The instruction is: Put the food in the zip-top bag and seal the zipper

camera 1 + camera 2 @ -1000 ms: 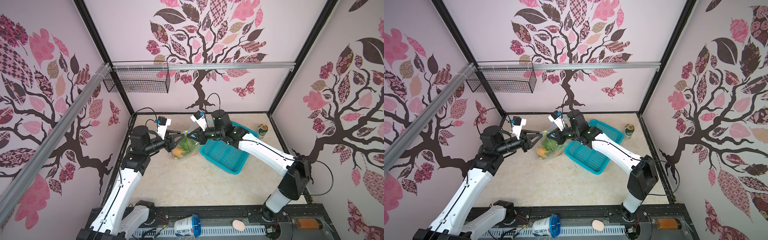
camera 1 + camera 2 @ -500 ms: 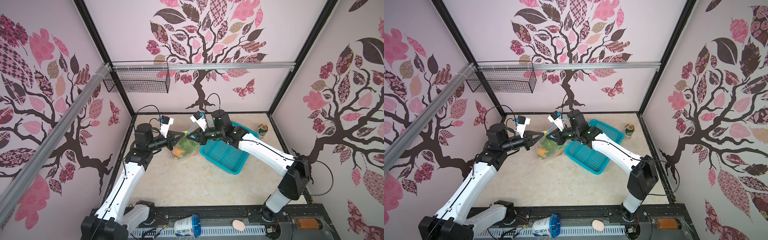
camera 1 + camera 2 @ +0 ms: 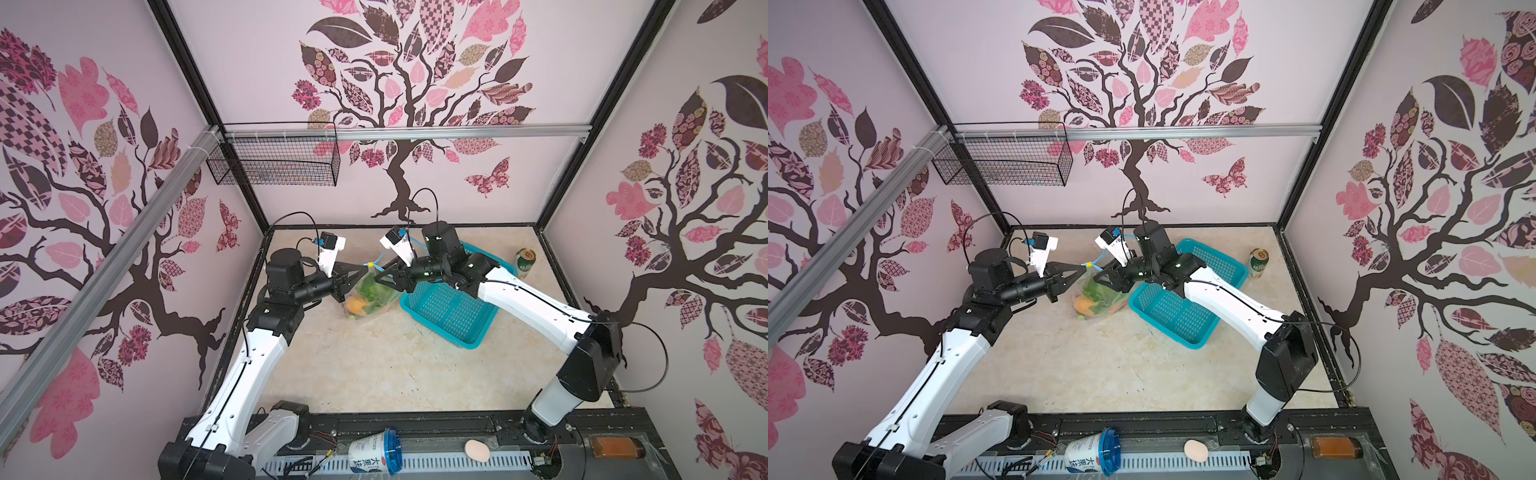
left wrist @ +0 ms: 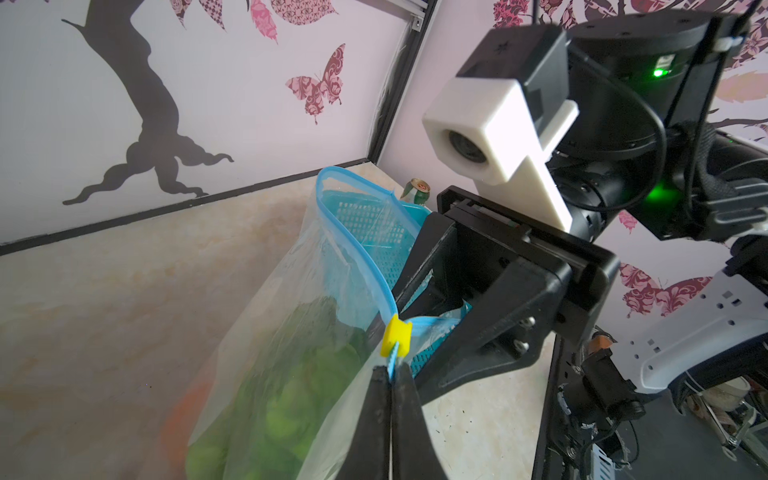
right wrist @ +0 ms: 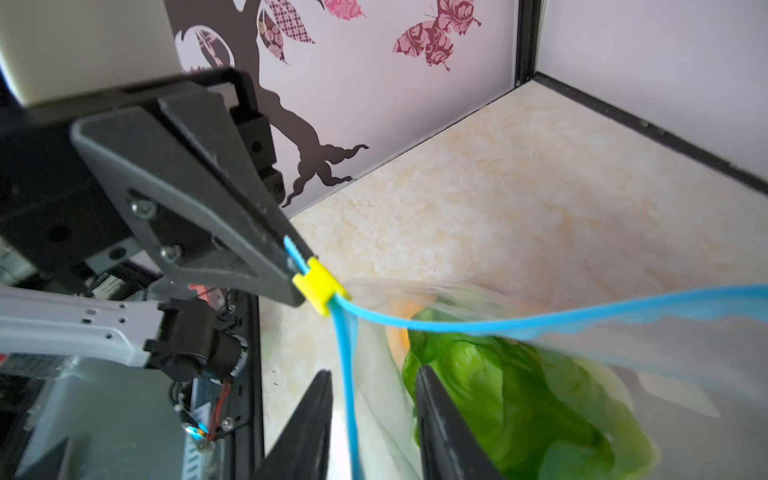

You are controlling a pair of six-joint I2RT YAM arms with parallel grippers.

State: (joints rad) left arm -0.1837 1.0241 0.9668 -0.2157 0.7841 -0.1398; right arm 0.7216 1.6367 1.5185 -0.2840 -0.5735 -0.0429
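Pinching the end of the zipper (image 5: 348, 374), the left gripper (image 4: 390, 376) has its jaws pressed flat together on the light-blue strip. Its tips touch the yellow slider (image 4: 397, 337). To its right, the zip-top bag (image 3: 368, 297) stands on the table (image 3: 374, 365) between the two arms. Inside it are the food items: a green cabbage (image 5: 519, 395) and, lower down, an orange pumpkin (image 3: 356, 304). Farther right, the right gripper (image 5: 374, 384) stands partly open. One strand of the strip runs through the gap, and neither finger visibly presses on it.

Both top views show the bag's place and the arms' reach, but the strip appears only as a thin line. The left wrist view shows the bag's mouth as an open loop beyond the slider, unsealed. The right wrist view shows two strands parting at the slider, and the left gripper's tips (image 5: 297, 270) on the strip's end.

The bag sits just beside the left corner of the teal basket (image 3: 449, 307), which lies under the right arm. A green can (image 3: 525, 262) stands near the right wall, well apart from the bag. Bare tabletop stretches from the bag to the front rail.
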